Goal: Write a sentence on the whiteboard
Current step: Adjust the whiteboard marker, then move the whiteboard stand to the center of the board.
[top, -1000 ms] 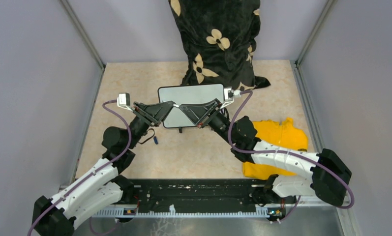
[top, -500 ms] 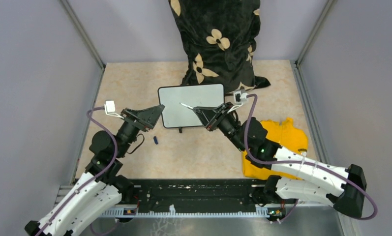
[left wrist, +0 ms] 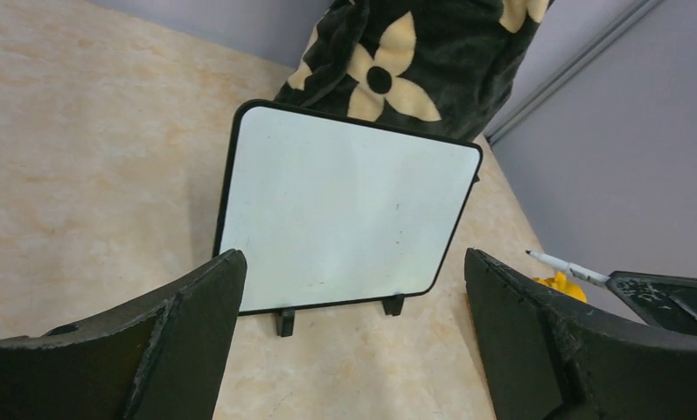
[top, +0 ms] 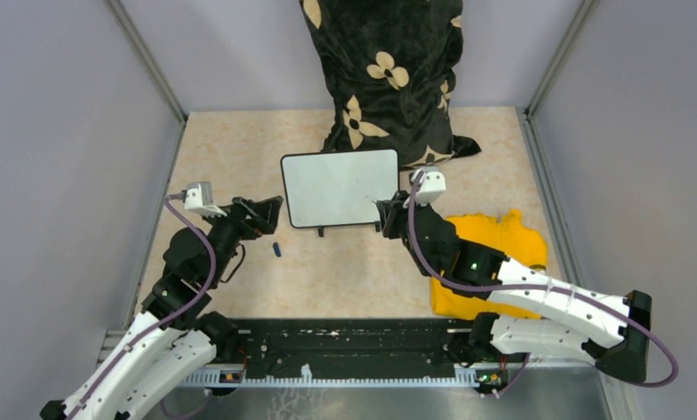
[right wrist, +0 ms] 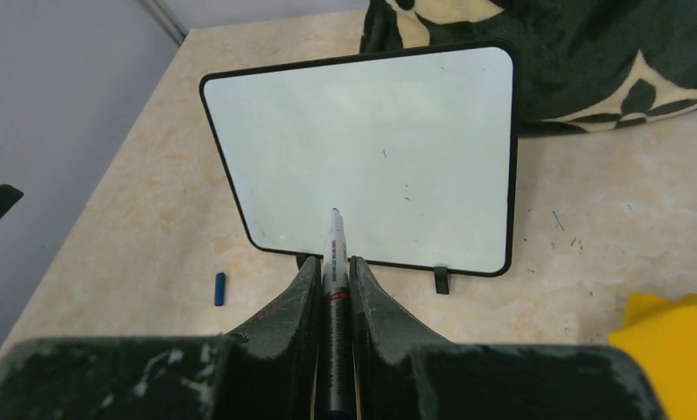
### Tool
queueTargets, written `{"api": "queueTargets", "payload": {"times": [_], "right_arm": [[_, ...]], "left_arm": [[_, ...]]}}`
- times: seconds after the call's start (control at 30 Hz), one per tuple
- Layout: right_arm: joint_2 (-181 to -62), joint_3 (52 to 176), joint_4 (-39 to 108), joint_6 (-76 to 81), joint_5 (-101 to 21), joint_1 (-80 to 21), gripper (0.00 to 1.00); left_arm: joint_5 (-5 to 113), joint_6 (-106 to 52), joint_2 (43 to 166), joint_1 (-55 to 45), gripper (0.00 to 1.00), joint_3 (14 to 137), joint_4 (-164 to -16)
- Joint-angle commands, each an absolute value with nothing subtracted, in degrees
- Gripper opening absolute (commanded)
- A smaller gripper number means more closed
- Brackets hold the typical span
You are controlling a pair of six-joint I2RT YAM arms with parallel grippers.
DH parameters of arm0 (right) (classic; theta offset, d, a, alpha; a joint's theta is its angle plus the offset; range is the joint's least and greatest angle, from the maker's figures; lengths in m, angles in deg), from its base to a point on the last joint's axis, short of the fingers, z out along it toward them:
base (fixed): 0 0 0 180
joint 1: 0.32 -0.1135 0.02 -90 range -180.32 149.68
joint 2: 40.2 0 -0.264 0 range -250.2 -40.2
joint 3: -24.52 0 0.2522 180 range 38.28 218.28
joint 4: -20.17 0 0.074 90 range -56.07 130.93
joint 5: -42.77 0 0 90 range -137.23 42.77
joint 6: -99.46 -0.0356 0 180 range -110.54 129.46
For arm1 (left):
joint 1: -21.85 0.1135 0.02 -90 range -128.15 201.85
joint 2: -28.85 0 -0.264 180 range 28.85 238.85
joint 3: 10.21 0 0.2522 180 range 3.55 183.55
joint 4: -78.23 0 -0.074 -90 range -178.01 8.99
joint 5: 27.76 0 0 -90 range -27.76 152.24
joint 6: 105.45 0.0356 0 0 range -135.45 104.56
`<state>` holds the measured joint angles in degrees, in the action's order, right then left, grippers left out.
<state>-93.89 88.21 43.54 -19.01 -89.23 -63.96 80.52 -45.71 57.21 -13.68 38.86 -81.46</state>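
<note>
Quick status, top view first. The whiteboard (top: 338, 188) sits mid-table toward the back, its far edge right by the black flowery fabric (top: 384, 70) hanging there. It looks propped at a bit of a tilt on two small black feet at its near edge. The face is plain white w/ just a few tiny dark specks, which shows best in the right wrist view (right wrist: 371, 157).

The left gripper (top: 261, 214) hangs just off the board's near-left corner, not touching it. Its jaws are spread as wide as they go w/ nothing between them; in its own cam (left wrist: 353, 261) you see the board (left wrist: 345, 210) straight through the gap.

The right gripper (top: 388, 214) is by the near-right corner. Its jaws are pinched tight on a marker (right wrist: 334, 232), so it's nearly closed around the barrel, w/ the tip sticking out fwd toward the board. From the left wrist cam the marker (left wrist: 563, 264) tip is off to the board's right and clear of it, so no contact afaict.

Other stuff: a small blue cap (top: 276, 249) lies on the tan table (top: 240, 149) near the board's left foot, just beside the left gripper. A yellow cloth (top: 502, 245) sits on the right side, partly under the right arm.
</note>
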Motion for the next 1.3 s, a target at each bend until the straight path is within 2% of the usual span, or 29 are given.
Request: {"api": "queueTargets", "payload": {"times": [0.0,0.17,0.77,0.9,1.27], "right_arm": [[-90.3,85.37,35.88,-13.4,-88.68,-64.4,0.0],[-85.87,80.16,27.21,-10.3,-85.56,-64.34,0.0],[-87.9,80.27,25.23,-8.72,-74.24,-60.97,0.0],[-91.44,83.18,29.83,-9.67,-76.31,-61.16,0.0],[-103.13,91.37,37.97,-14.55,-94.7,-65.45,0.0]], "left_arm": [[83.95,-42.05,56.62,-13.9,0.99,37.59,-80.08],[85.37,-41.01,56.62,-13.89,0.99,37.46,-80.03],[86.55,-36.53,59.51,-13.91,0.99,38.79,-82.8],[86.37,-34.44,60.5,-13.91,0.99,38.85,-83.41],[82.97,-35.23,61.57,-13.91,0.99,36.69,-82.83]]}}
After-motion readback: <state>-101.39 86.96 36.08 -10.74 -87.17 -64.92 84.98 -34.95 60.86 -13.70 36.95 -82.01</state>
